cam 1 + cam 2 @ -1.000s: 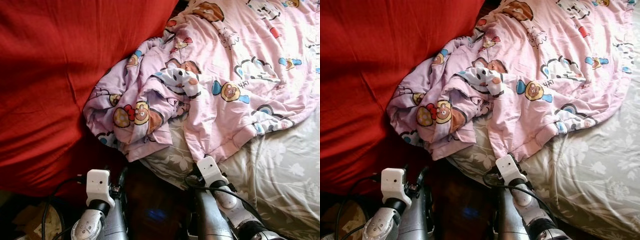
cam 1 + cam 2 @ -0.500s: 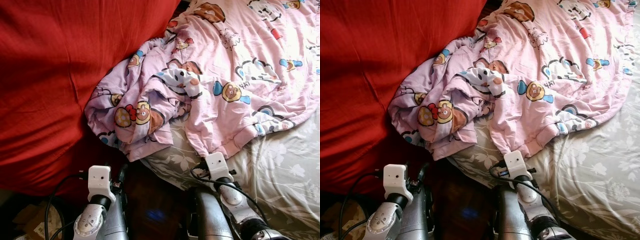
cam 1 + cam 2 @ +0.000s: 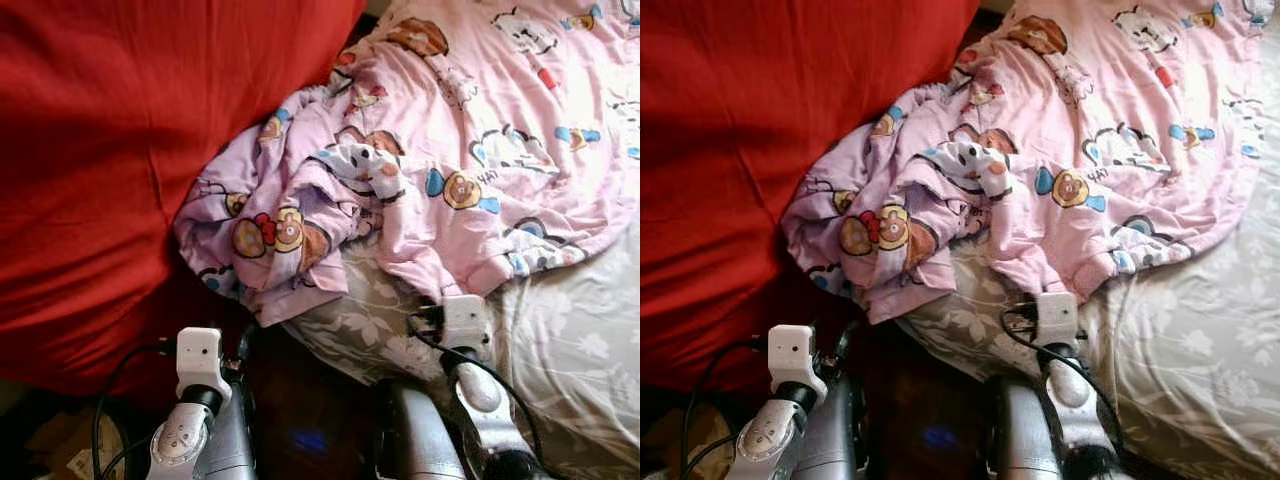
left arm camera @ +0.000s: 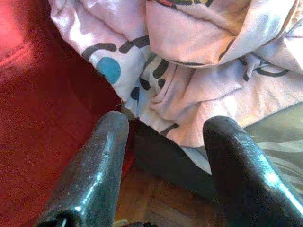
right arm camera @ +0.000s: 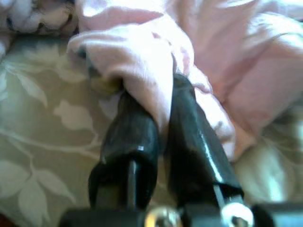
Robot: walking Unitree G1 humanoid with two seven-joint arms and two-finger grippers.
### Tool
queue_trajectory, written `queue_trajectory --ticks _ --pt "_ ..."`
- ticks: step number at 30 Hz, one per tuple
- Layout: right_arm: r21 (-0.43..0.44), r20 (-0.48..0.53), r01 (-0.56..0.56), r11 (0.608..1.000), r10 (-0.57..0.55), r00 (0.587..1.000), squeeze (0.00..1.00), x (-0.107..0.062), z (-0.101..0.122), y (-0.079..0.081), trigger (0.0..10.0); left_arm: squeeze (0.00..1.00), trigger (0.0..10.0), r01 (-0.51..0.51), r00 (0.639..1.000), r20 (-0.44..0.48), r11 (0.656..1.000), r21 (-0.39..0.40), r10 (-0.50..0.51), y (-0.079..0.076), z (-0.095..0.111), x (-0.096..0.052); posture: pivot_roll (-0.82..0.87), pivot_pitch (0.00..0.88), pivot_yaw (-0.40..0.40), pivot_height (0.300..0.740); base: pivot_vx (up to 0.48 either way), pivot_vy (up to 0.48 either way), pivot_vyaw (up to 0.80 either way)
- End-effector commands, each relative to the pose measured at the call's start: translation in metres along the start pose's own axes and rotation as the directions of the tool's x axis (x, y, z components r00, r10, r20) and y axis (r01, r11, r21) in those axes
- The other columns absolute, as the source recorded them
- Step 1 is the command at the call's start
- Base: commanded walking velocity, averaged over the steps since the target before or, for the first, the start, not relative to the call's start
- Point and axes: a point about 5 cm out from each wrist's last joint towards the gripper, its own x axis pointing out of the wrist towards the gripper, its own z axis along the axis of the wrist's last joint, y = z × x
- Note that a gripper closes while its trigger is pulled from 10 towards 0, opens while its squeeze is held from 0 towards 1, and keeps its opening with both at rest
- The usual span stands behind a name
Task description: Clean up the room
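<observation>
The right gripper (image 5: 161, 127) has its fingers pinched on the quilt (image 3: 480, 150) hem, lower centre of frame. The left gripper (image 4: 165, 142) gapes wide, holding nothing, near the bunched corner. The quilt lies crumpled across the bed (image 3: 580, 350); the tidying looks barely begun.

We see a pale pink blanket (image 3: 470, 130) printed with cartoon animals in brown, blue, red and yellow. Under it lies a grey-green sheet (image 3: 570, 350) with a pale flower and leaf pattern. Beside them is a plain deep red cover (image 3: 120, 150). Our gripper fingers (image 5: 132, 137) are glossy black, our arms silver.
</observation>
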Motion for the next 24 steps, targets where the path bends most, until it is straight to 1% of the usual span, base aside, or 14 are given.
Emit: queue_trajectory --ticks 1,6,7,10,14,22,24 --pt "0.045 0.001 0.009 0.999 -0.009 1.000 0.00 -0.008 -0.004 -0.001 10.0 0.00 10.0 0.011 1.000 -0.020 1.000 -0.008 -0.011 -0.002 -0.006 -0.002 -0.01 0.206 -0.046 0.576 0.000 0.000 0.00" --pt "0.114 0.024 -0.007 0.994 0.004 1.000 0.00 -0.014 -0.003 0.004 10.0 0.00 10.0 0.004 1.000 -0.007 1.000 -0.010 -0.004 0.002 -0.003 -0.003 0.00 0.191 -0.044 0.576 0.000 0.000 0.00" --pt "0.171 0.022 0.015 0.985 -0.019 1.000 0.00 -0.014 -0.002 0.003 10.0 0.00 10.0 -0.002 1.000 -0.007 1.000 -0.014 0.002 0.004 -0.004 -0.003 0.00 0.190 -0.044 0.576 0.000 0.000 0.00" --pt "0.250 -0.005 0.051 0.967 -0.052 0.999 0.00 -0.013 -0.004 0.002 10.0 0.00 10.0 -0.003 1.000 -0.006 1.000 -0.014 0.003 0.006 -0.004 -0.004 0.01 0.181 -0.042 0.576 0.000 0.000 0.00" --pt "0.235 0.002 0.015 0.972 -0.016 1.000 0.00 -0.016 -0.002 0.006 10.0 0.00 10.0 -0.004 1.000 0.000 1.000 -0.013 0.004 0.007 -0.003 -0.004 0.01 0.177 -0.041 0.581 0.000 0.000 0.00" --pt "0.257 -0.035 0.018 0.966 -0.010 0.999 0.00 -0.021 -0.008 0.008 10.0 0.00 10.0 -0.014 1.000 -0.005 0.999 -0.034 0.014 0.010 -0.005 -0.004 0.01 0.158 -0.035 0.646 0.000 0.000 0.00" --pt "0.259 -0.036 0.019 0.966 -0.009 0.999 0.00 -0.022 -0.008 0.008 10.0 0.00 10.0 -0.017 1.000 -0.006 0.999 -0.036 0.017 0.011 -0.005 -0.005 0.01 0.158 -0.035 0.656 0.000 0.000 0.00"
